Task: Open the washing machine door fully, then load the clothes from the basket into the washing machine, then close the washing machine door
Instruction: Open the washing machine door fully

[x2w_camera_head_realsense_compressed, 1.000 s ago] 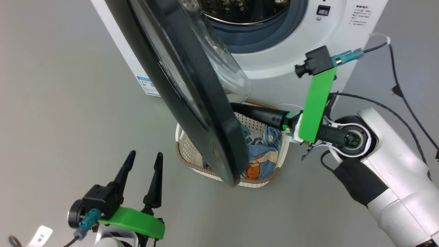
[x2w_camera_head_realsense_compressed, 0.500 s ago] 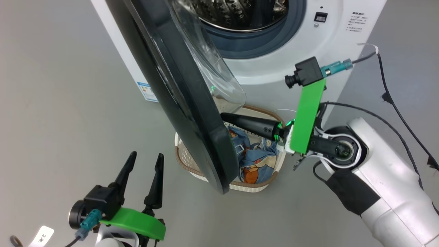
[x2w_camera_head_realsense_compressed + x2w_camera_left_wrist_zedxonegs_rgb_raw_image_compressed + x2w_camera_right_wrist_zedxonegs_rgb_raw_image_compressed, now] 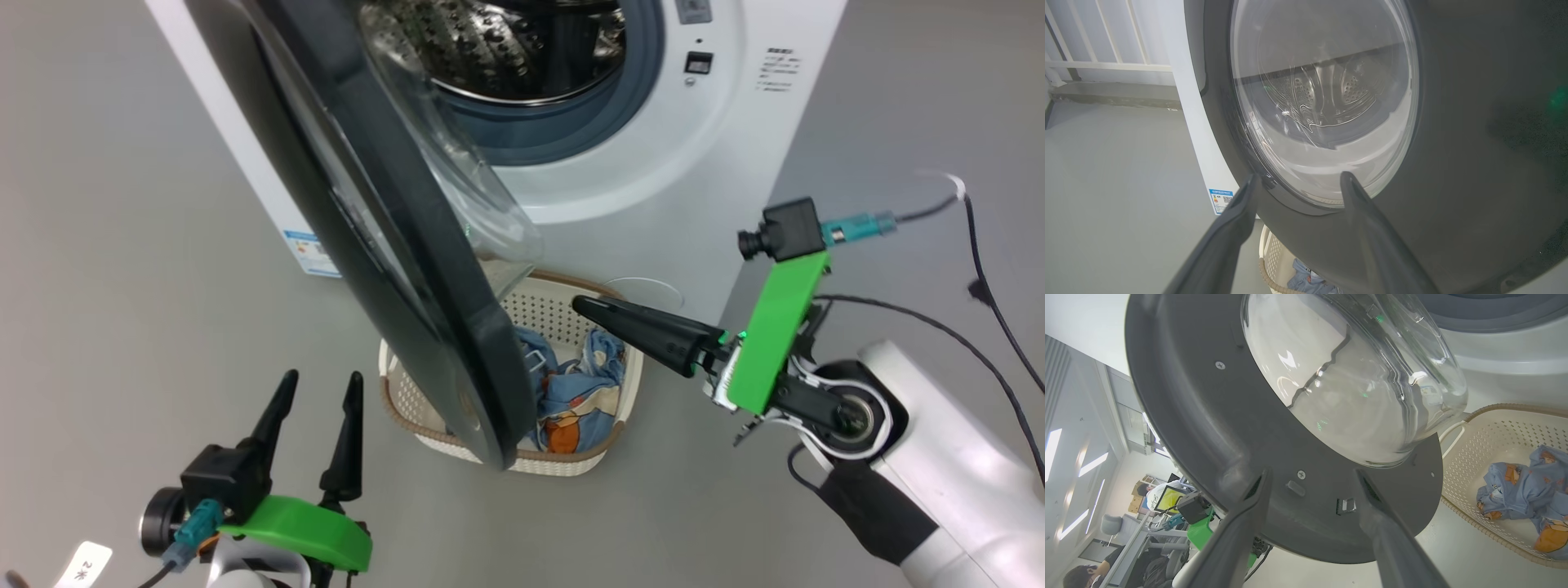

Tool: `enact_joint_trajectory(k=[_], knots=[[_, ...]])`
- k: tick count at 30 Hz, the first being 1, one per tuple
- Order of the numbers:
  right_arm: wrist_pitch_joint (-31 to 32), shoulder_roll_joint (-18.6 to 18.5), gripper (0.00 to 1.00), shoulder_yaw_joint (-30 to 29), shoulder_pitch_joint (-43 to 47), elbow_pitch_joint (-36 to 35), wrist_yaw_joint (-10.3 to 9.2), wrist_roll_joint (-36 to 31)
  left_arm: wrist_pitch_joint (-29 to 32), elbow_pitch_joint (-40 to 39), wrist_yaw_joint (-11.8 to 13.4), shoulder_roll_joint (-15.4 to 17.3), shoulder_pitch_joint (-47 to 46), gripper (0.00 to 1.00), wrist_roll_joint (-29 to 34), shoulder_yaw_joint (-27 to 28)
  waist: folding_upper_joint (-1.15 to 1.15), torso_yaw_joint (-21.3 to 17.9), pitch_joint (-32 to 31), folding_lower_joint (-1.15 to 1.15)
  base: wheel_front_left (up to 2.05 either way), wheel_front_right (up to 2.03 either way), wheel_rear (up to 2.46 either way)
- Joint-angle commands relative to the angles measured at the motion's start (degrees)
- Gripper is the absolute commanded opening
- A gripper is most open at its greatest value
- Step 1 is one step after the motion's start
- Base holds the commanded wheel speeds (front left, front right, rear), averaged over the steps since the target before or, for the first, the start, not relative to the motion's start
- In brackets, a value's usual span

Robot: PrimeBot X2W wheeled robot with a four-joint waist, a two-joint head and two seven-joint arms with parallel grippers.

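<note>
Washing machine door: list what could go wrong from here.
1. The door is only partly open and overhangs the basket; reaching for the clothes now could knock an arm against it.
2. The right claw is open beside the door's inner face, gripping nothing, so the door may drift.
3. The left claw sits on the door's outer side, likely in its swing path.

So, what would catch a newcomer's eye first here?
The black-rimmed washing machine door hangs partly open across the centre of the head view, over the basket on the floor. Bear-print clothes lie in that basket, and the right tool points at the door's inner face, open.
</note>
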Motion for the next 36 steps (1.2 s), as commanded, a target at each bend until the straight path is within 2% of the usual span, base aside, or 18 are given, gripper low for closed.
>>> enact_joint_trajectory(k=[1,21,26,36], knots=[[-1.9,-0.4,1.0,0.4,1.7,-1.7,0.09,-0.5,-0.4,-0.9,-0.2,1.1,-0.5,1.0,1.0,2.6,0.0,-1.5,-1.1,0.0,0.0,0.0,0.0],[-22.3,-9.0,1.0,1.9,12.8,0.4,0.09,-1.0,-0.4,-0.6,-1.4,1.3,4.2,1.0,3.3,9.3,0.0,-8.9,-4.9,0.0,0.0,0.0,0.0],[-28.7,-11.4,1.0,2.1,15.5,1.3,0.09,-1.8,-0.4,-0.5,-1.5,1.2,4.9,1.0,3.7,10.3,0.0,-10.2,-5.5,0.0,0.0,0.0,0.0],[-36.9,-15.3,1.0,3.0,19.5,3.6,0.09,-1.5,-0.4,-0.8,-1.6,1.2,6.1,1.0,4.0,12.1,0.0,-12.3,-5.9,0.0,0.0,0.0,0.0]])
